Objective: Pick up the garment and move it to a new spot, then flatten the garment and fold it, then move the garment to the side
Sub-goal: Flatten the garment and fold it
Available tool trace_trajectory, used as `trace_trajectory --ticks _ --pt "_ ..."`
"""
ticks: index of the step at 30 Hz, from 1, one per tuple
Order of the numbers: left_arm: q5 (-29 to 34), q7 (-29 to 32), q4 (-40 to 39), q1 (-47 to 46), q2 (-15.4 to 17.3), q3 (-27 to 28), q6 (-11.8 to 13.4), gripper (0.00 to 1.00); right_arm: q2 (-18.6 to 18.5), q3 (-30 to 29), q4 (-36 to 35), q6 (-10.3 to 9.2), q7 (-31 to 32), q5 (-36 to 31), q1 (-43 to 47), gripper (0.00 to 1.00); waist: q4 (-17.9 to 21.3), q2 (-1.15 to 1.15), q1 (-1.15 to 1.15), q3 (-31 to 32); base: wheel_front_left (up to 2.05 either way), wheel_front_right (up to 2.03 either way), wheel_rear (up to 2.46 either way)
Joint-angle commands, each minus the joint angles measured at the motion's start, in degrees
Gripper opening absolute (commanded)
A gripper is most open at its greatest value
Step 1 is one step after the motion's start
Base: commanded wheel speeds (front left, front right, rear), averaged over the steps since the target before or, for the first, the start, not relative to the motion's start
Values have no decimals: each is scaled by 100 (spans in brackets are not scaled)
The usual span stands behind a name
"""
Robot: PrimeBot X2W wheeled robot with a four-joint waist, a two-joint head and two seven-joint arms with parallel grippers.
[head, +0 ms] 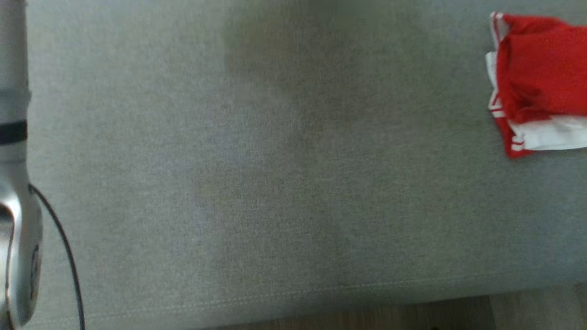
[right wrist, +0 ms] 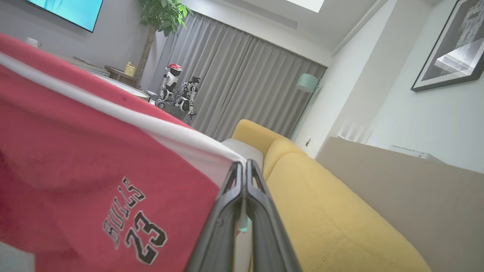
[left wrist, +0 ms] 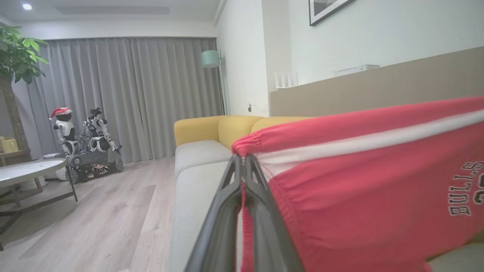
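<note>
garment (head: pixel 541 68) – matt knit cloth; sofa (head: pixel 275 183) – matt woven fabric, sl. rough

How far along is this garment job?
Pickup looks done: left gripper and right gripper are each shut on the red garment, holding it spread above the grey sofa seat. Laying down, flattening, folding and moving aside remain. A red-and-white bundle lies at the seat's right.

a grey fabric seat cushion (head: pixel 275 160) spans most of the view. a stitched seam (head: pixel 275 297) runs along its near edge, with a strip of wood floor (head: pixel 412 314) below it. a red garment (head: pixel 541 73) with white trim is bunched at the upper right, cut off by the right edge. a pale silver forearm (head: pixel 13 137) with a dark band stands at the left edge; a black cable (head: pixel 64 247) curves down beside it.
</note>
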State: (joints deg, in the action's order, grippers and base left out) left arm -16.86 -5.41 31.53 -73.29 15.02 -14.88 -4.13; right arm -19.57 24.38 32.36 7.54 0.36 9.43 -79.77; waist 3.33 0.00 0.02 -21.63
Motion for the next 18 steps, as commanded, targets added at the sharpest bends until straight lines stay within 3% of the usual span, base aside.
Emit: trace_trajectory --ticks 1,9,18 --pt "102 -242 210 -328 214 95 -43 0 198 -186 224 -5 -287 -128 -173 0 -75 0 -2 -296 0 0 0" --pt "297 -839 1384 133 -62 -583 -259 0 694 214 1565 -5 -854 -136 493 0 -298 0 -2 -363 0 0 0" --pt "342 -954 1541 1589 -48 -1390 -331 0 665 1069 2485 -5 -930 273 1670 0 -479 0 -2 119 0 0 0"
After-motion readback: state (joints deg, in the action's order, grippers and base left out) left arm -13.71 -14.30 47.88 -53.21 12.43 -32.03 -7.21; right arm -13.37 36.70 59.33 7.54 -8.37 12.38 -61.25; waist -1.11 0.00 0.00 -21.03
